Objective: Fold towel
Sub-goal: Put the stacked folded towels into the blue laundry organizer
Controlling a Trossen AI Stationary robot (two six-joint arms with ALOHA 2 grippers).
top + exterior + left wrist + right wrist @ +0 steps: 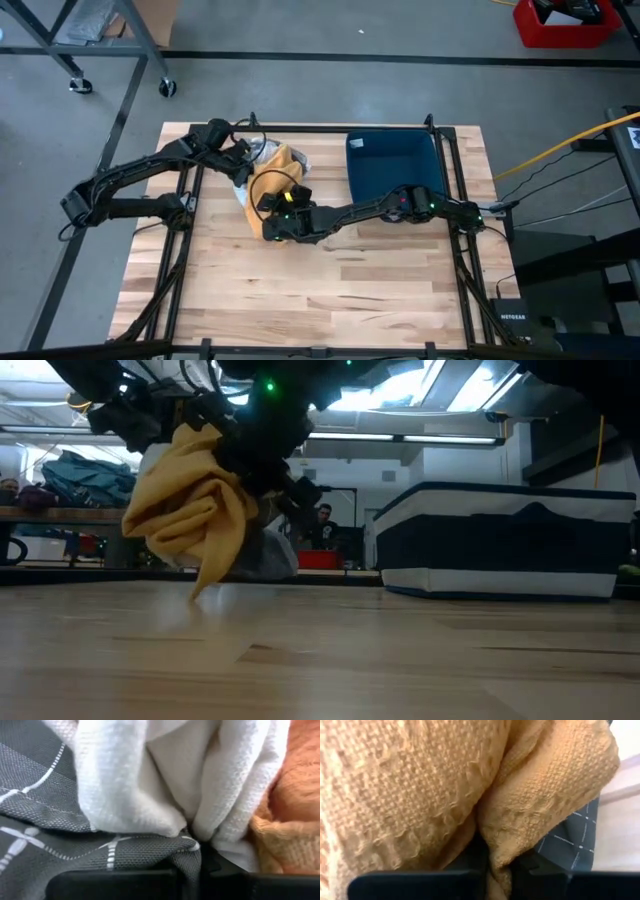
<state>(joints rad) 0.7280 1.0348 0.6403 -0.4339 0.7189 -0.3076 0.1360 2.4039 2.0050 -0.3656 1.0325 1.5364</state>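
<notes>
A mustard-yellow towel [280, 165] is bunched at the table's far middle and hangs in a crumpled bundle [190, 520] in the low view. Against it lies white cloth [125, 780] and grey cloth with thin white lines [40, 820]. My left gripper [245, 160] comes in from the far left and is shut on the white and grey cloth. My right gripper [272, 215] reaches across from the right and is shut on the yellow towel. The arms hide part of the bundle from above. My left gripper [200, 865] pinches a gathered fold where the white cloth and the grey lined cloth meet [192, 837], several layers between its two fingers. The yellow towel [290, 795] lies beside that fold. My right gripper [497, 870] pinches a thick fold of the yellow towel [495, 845] between its two fingers, several layers. The towel hangs crumpled below the hold, its lowest tip [195, 595] close above the table; whether it touches I cannot tell.
A dark blue bin [392, 165] stands at the table's far right, beside the right arm. Bare wooden tabletop [320, 290] stretches along the near half. A black frame rail [300, 130] runs along the far edge. A person shows in the room beyond [322, 525].
</notes>
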